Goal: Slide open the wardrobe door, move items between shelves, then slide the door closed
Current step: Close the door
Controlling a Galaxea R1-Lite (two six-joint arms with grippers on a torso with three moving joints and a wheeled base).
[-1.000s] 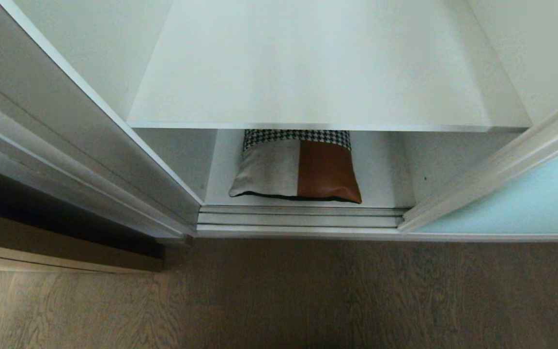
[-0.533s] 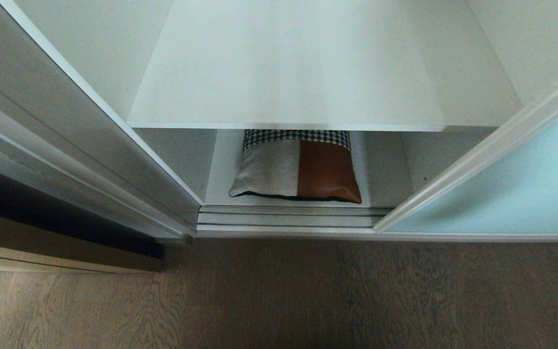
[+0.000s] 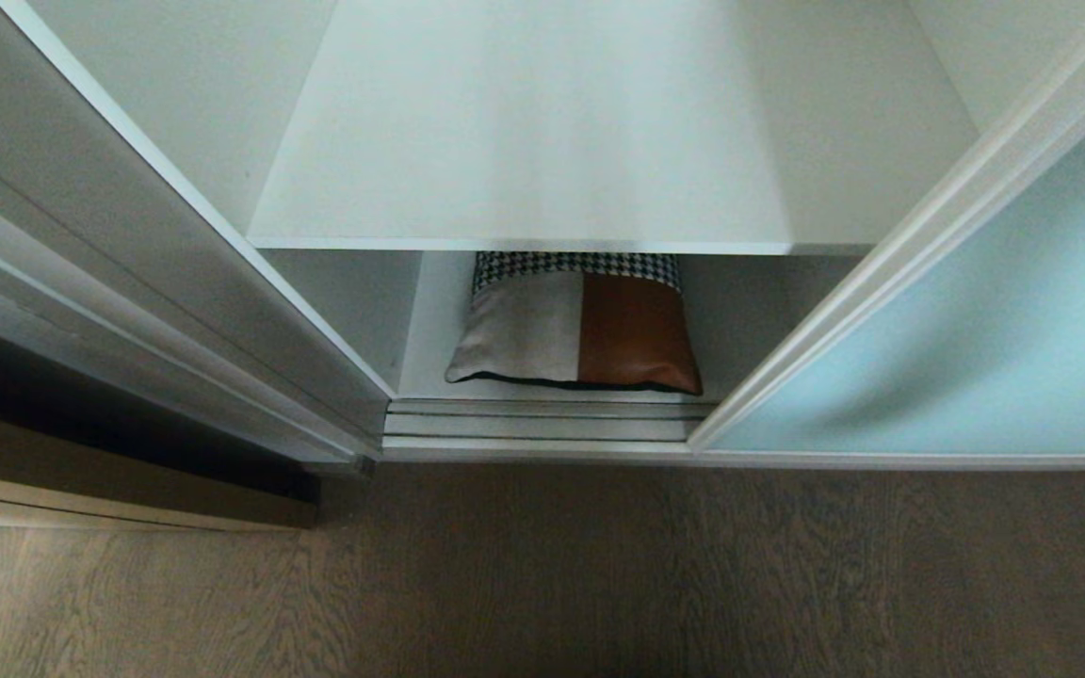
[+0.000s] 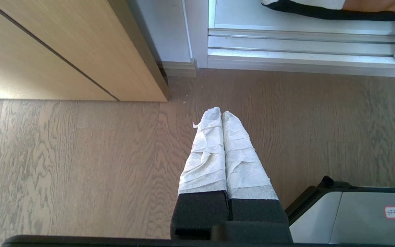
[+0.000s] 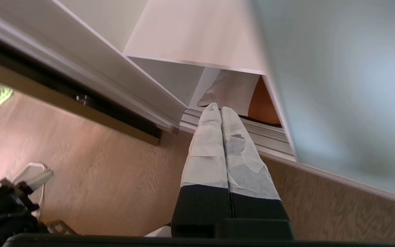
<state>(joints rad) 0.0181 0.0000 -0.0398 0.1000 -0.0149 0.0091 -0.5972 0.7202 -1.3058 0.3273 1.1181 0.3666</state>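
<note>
The sliding wardrobe door [image 3: 976, 330], frosted pale-blue glass in a slim white frame, covers the right part of the opening. Its leading edge stands at the right corner of the patchwork cushion [image 3: 580, 325]. The cushion lies on the lower shelf [image 3: 434, 320], under an empty upper shelf [image 3: 552, 141]. Neither arm shows in the head view. My right gripper [image 5: 220, 108] is shut and empty, close beside the door [image 5: 338, 85], pointing toward the bottom track and the cushion [image 5: 231, 91]; whether it touches the glass cannot be told. My left gripper [image 4: 221, 111] hangs shut and empty over the floor.
A double metal track [image 3: 542, 424] runs along the wardrobe's base. The wardrobe's left side frame [image 3: 175, 282] borders the opening. A tan wood panel [image 4: 63, 51] stands left of it. Wood floor [image 3: 599, 565] lies in front. My base [image 4: 355, 219] and some cables [image 5: 29, 175] are nearby.
The sliding door has moved left across the opening, covering more of both shelves; its edge has come up to the cushion's right corner. The cushion and the left gripper have not moved.
</note>
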